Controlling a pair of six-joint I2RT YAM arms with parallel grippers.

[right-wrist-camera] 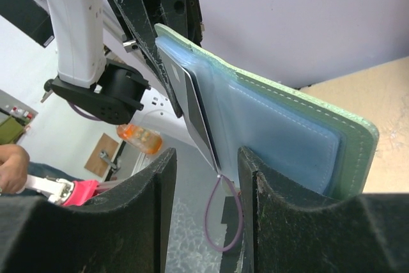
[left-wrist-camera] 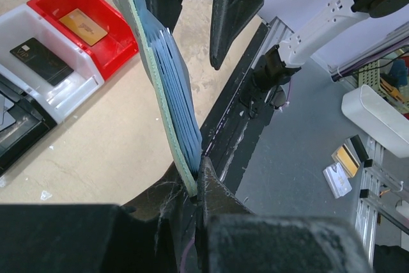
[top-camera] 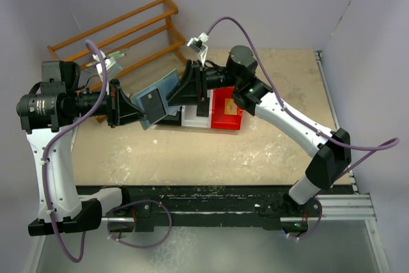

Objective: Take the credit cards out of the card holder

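one card (right-wrist-camera: 199,112) sits in half-open right hand (right-wrist-camera: 204,158), right wrist only | left hand (left-wrist-camera: 193,180) clamps card holder (left-wrist-camera: 171,94)

1. The card holder (top-camera: 167,86) is grey-green outside with pale blue pockets inside; it is open, stands on edge off the table, and is pinched at one edge by the left gripper (left-wrist-camera: 192,183).
2. A thin dark card (right-wrist-camera: 197,114) juts partway from a pocket; its corner sits between the spread fingers of the right gripper (right-wrist-camera: 206,155).
3. An orange-gold card (left-wrist-camera: 83,25) lies flat in the red bin (left-wrist-camera: 118,49); a black card (left-wrist-camera: 38,60) lies flat in the white bin (left-wrist-camera: 77,94).
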